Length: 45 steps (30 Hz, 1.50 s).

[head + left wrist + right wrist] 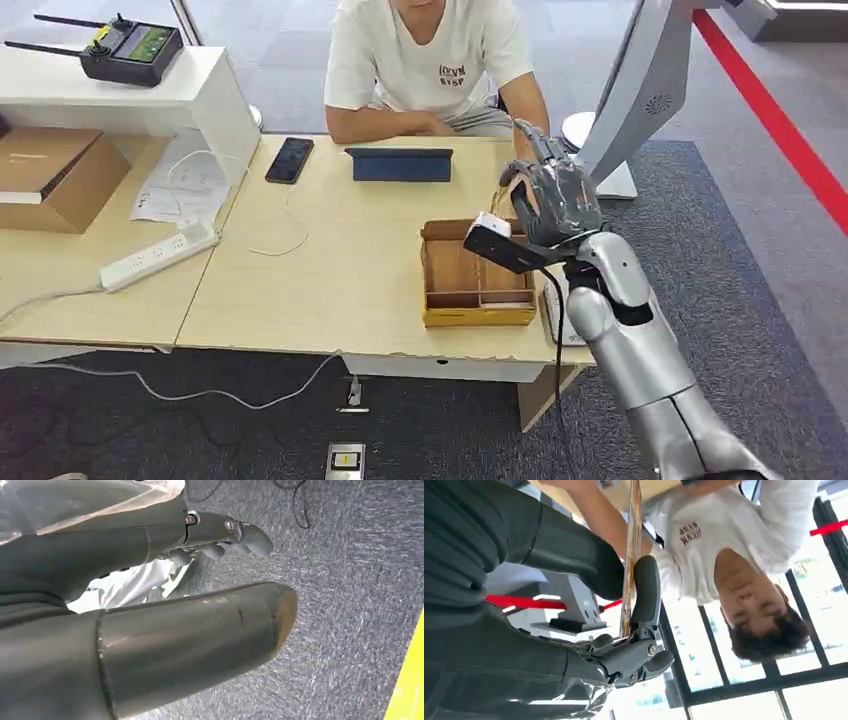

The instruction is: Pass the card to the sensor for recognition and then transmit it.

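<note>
My right hand [555, 200] is raised above the far right corner of an open wooden box [477, 316] on the table. It pinches a thin tan card [497, 198] between thumb and finger. In the right wrist view the card [630, 570] is edge-on, clamped by a dark finger [646, 590], with the person beyond it. A person in a white T-shirt [425, 55] sits across the table, forearms resting on it. My left hand [220, 535] hangs over grey carpet, holding nothing, thumb and fingers apart.
A blue tablet [399, 164] and a black phone [289, 159] lie on the table's [340, 270] far side. A white device [553, 318] sits at the right edge under my arm. A grey-white stand [650, 90] rises at the right. A power strip [158, 256] and cardboard box [50, 175] lie at the left.
</note>
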Motion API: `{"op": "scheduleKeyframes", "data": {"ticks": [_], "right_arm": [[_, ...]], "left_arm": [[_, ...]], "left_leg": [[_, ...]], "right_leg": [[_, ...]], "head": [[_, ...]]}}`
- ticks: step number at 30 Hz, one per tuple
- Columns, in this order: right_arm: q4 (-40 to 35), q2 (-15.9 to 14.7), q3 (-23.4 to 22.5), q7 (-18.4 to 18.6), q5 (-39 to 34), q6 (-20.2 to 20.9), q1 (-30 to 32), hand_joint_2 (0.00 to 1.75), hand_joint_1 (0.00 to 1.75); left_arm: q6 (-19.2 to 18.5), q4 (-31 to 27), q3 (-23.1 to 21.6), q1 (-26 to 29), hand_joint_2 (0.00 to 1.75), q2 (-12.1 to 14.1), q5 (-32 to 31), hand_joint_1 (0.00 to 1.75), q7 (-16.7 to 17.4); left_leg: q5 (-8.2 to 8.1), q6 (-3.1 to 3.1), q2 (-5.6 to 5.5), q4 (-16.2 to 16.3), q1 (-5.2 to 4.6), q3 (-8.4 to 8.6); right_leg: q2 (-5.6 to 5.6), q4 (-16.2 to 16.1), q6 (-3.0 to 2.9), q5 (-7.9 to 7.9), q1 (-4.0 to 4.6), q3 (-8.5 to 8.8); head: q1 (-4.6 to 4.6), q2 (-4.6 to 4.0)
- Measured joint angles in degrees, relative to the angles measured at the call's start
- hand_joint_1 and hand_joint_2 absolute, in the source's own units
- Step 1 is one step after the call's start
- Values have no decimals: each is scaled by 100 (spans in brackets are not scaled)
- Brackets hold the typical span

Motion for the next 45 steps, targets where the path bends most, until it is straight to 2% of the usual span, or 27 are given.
{"op": "scheduleKeyframes", "data": {"ticks": [5, 8, 15, 24, 30, 31, 32, 34, 38, 39, 45], "right_arm": [[1075, 155, 41, -287, -7, -523, -695, 175, 175], [1641, 286, 59, -313, 61, -639, -965, 175, 175], [2774, 590, 98, -125, 286, -698, -1421, 175, 175], [3637, 715, 116, -2, 302, -700, -1618, 175, 175], [3848, 750, 116, 2, 297, -718, -1639, 175, 175], [3885, 756, 116, 2, 297, -726, -1645, 175, 166], [3922, 763, 116, 4, 297, -739, -1653, 175, 150], [3979, 770, 116, 6, 297, -774, -1661, 175, 2], [4064, 774, 116, -7, 293, -873, -1666, 175, 0], [4083, 774, 116, -7, 291, -901, -1667, 0, 0], [4142, 789, 116, -169, 249, -1150, -1671, 0, 0]], "left_arm": [[0, 0, -7, -2, 0, 0, -142, 0, -48], [0, 0, -9, -3, 0, 0, -171, 0, -55], [0, 0, -15, -6, 0, 0, -195, 0, -92], [13, 0, -24, -8, 0, 0, -282, 0, -103], [17, 0, -26, -11, 0, 0, -282, 0, -103], [15, 0, -26, -15, 0, 0, -284, 0, -103], [13, 0, -26, -20, 0, 0, -284, 0, -103], [7, 0, -26, -31, 0, 0, -287, 0, -103], [7, 0, -26, -55, 0, -2, -289, 0, -103], [7, 0, -26, -62, 0, -4, -289, 0, -103], [-2, 0, -26, -68, 0, -11, -289, 0, -103]], "left_leg": [[4, -2, -1, 0, 0, -1], [4, -3, -2, 0, 0, -2], [4, -3, -2, 0, 7, -3], [4, -3, -2, 0, 7, -2], [5, -4, -2, 0, 8, -2], [5, -4, -2, 0, 8, -2], [5, -4, -2, 1, 8, -2], [5, -4, -2, 1, 8, -3], [4, -4, -2, 1, 8, -3], [4, -4, -2, 1, 8, -3], [5, -4, -2, 1, 8, -1]], "right_leg": [[0, 1, 1, 2, 0, 0], [0, 2, 1, 2, 0, -2], [0, 2, 1, 1, 7, -2], [0, 2, 1, 2, 7, -3], [0, 2, 1, 2, 8, -4], [0, 2, 1, 2, 8, -3], [0, 2, 1, 2, 8, -4], [0, 2, 1, 2, 8, -4], [0, 2, 1, 2, 8, -4], [0, 2, 1, 2, 8, -4], [0, 2, 0, 2, 8, -3]], "head": [[0, 0], [0, 0], [-2, 0], [-2, 0], [0, 0], [0, 0], [0, 0], [0, 0], [0, 0], [0, 0], [0, 0]]}}
